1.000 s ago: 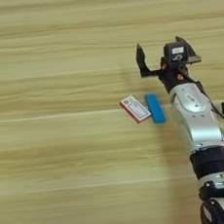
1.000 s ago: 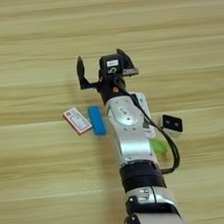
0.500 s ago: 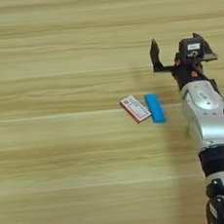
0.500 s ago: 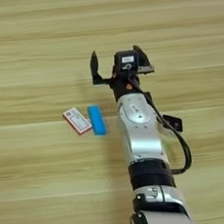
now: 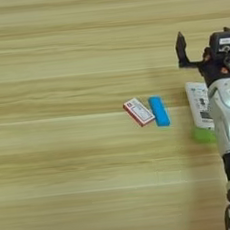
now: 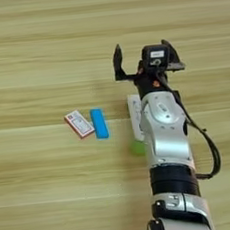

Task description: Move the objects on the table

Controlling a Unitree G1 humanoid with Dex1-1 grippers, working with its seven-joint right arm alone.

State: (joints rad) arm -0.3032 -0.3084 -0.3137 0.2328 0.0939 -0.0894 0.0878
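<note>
On the tabletop (image 5: 57, 68) lie one blue bar (image 5: 159, 111), one red-and-white card box (image 5: 138, 111) touching its left side, one white remote (image 5: 199, 104) to its right, and one green bar (image 5: 203, 136), mostly hidden under the forearm. One end effector (image 6: 144, 58) hovers beyond the remote, fingers spread wide, holding nothing

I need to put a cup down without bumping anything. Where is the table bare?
The table is bare left of the red-and-white card box and across the far side. The crowded strip holds the blue bar, white remote, green bar and gripper.
</note>
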